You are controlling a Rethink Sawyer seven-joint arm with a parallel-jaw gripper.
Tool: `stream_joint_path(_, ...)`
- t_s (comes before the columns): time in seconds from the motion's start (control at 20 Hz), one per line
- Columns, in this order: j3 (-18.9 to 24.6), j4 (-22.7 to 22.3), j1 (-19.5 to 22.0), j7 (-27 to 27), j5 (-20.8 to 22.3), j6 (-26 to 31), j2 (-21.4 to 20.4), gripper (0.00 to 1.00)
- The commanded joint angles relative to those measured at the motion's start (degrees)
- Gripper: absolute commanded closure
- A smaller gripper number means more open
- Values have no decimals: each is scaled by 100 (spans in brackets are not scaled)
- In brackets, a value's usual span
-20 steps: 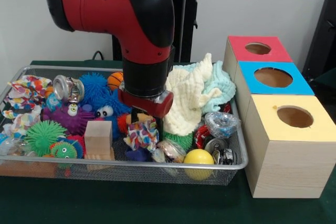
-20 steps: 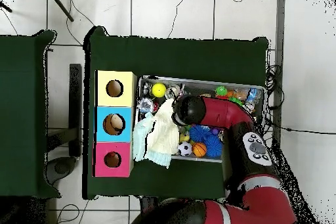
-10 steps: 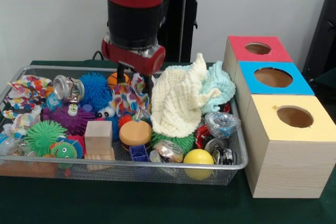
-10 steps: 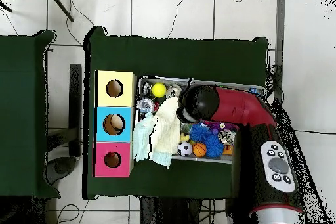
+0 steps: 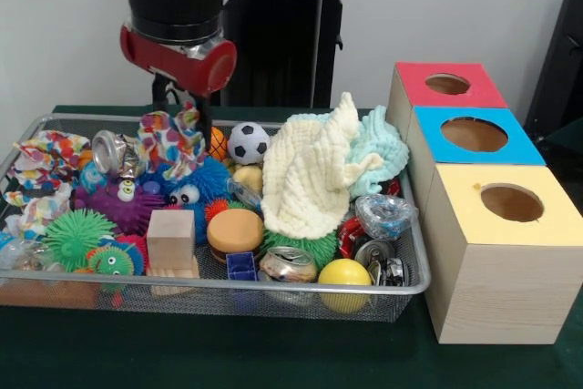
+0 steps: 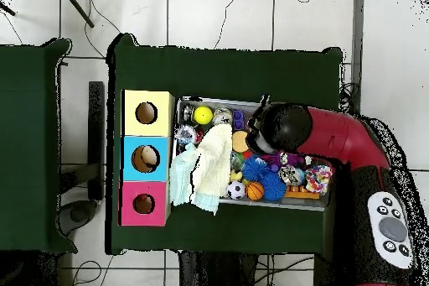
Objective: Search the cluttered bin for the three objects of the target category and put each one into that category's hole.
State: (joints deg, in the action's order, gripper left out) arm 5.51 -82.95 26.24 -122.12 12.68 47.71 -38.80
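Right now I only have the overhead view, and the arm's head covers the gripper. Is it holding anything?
Observer: Yes. The front view shows the gripper shut on a multicoloured patterned cloth.
Operator: Is it lifted out of the bin?
Observer: It hangs from the gripper, mostly above the bin rim, over a blue furry toy.
Operator: Anything tall between it and the boxes?
Observer: The cream cloth is heaped well above the rim.

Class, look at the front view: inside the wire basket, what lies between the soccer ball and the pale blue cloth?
In the front view, a cream knitted cloth is heaped between the soccer ball and the pale blue cloth.
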Motion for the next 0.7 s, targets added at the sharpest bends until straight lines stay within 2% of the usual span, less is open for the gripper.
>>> stream_joint_path(0.05, 295, -253, 62, 74, 90, -414, 263, 0)
stream_joint_path(0.25, 84, -733, -225, -569, 30, -750, 79, 0)
stream_joint_path(0.35, 27, -890, -290, -705, -33, -804, -14, 0)
stream_joint_path(0.6, -66, -952, -422, -813, -199, -724, -53, 0)
stream_joint_path(0.7, -235, -1109, -590, -1076, -210, -871, -117, 0)
